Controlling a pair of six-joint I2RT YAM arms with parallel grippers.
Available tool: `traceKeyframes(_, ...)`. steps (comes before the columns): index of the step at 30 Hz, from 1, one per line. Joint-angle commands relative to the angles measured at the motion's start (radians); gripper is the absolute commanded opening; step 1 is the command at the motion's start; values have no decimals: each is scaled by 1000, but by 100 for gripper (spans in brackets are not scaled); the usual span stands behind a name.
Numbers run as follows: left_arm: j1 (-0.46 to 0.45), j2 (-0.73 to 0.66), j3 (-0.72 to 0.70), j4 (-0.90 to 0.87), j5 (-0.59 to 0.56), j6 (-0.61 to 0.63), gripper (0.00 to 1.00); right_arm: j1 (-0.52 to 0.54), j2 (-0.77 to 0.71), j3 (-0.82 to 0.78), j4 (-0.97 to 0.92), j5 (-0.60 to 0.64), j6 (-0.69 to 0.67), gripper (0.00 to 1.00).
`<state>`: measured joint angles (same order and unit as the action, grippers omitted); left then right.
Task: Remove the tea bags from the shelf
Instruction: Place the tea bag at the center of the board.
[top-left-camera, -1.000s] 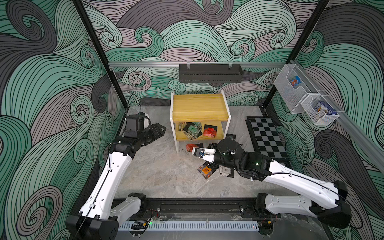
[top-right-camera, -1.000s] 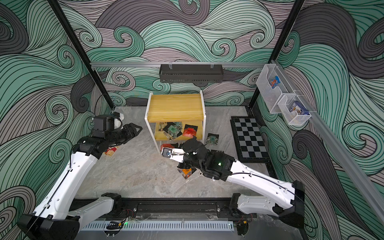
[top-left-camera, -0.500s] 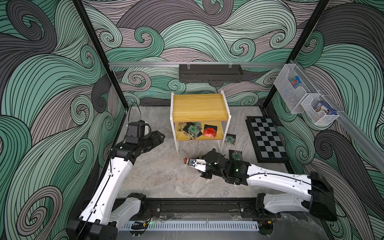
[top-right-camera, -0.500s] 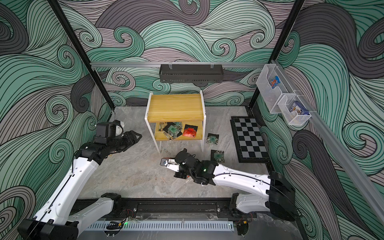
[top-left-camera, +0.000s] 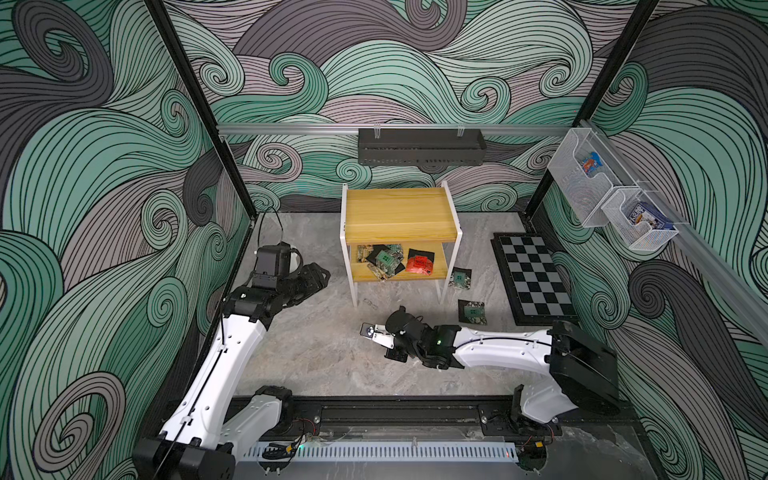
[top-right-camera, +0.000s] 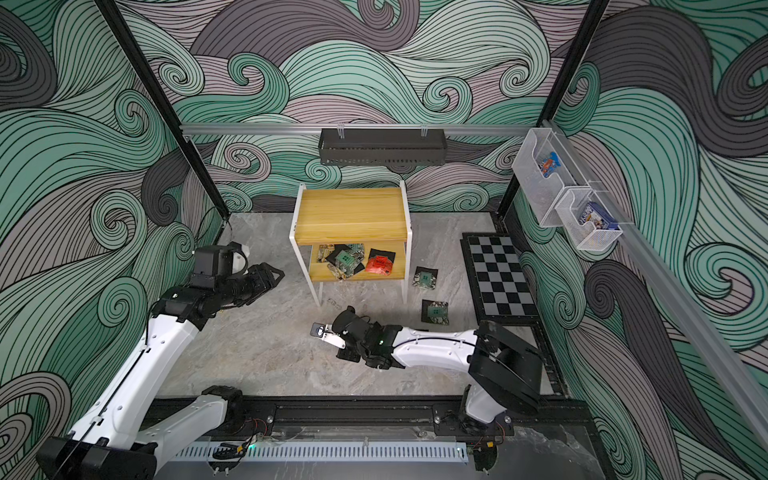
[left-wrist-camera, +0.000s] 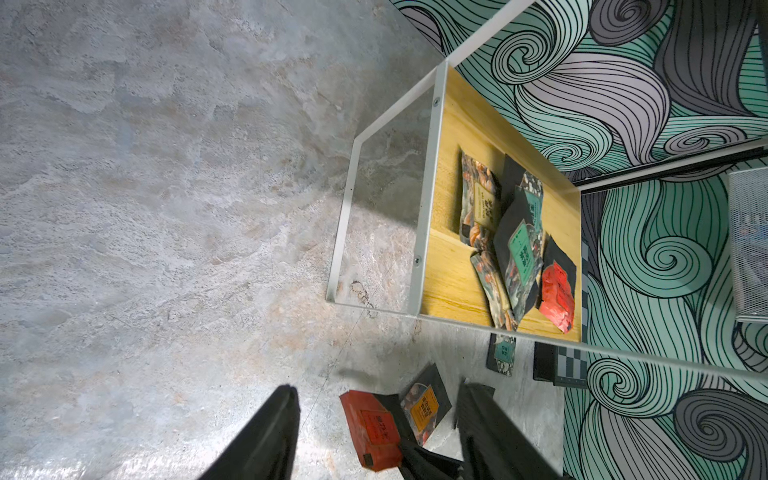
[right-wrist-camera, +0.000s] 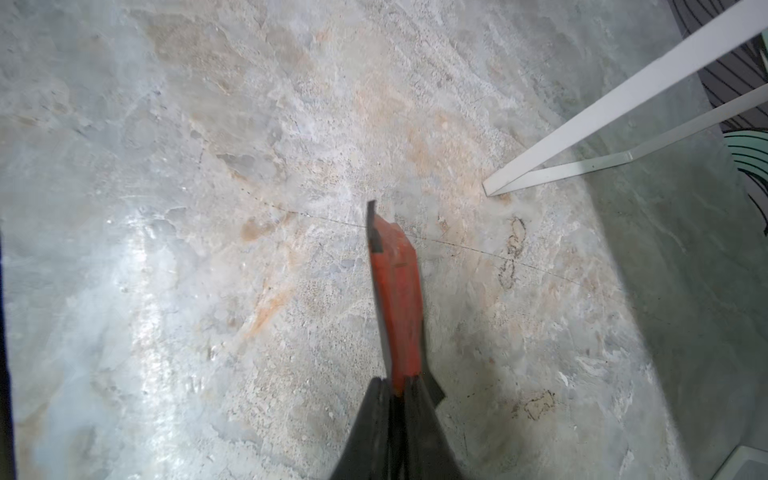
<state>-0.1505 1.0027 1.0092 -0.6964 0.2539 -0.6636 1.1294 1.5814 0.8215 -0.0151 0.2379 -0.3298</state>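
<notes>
- Top views: right arm now lies low over the floor in front of the shelf, clear of it; a second ago its wrist was up at the lower board's front edge; its jaws are hidden under the wrist here
- Top views: left gripper sits just left of the shelf, fingers spread, nothing between them; barely shifted in the last second
- Both top views, tea bags: overlapping teal sachets and a second red sachet lie on the lower board; top board bare; floor sachets, two teal ones, lie right of the shelf, already off it
- Left wrist: left fingers apart and empty; past them the red sachet is pinched at one end by dark jaws; an orange sachet lies flat on the floor just beside it
- Right wrist: right gripper is clamped on the red sachet, seen edge-on over bare floor; cannot tell if its far corner touches down; the shelf's leg foot is well apart
- Meaning: one more bag is out; likely next is to let it go on the floor, then go back; the remaining pile overlaps, so a pinch may drag a neighbour along
</notes>
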Motion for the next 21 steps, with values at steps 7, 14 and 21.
traceKeyframes(7, 8, -7, -1, -5, -3, 8, 64, 23, 84, 28, 37, 12, 32, 15)
traceKeyframes(14, 8, 2, -3, -2, -2, 12, 64, 34, 79, 35, -6, -40, 44, 24)
traceKeyframes(21, 8, 5, -4, 5, -3, 11, 64, 49, 17, 51, -69, -74, 40, 39)
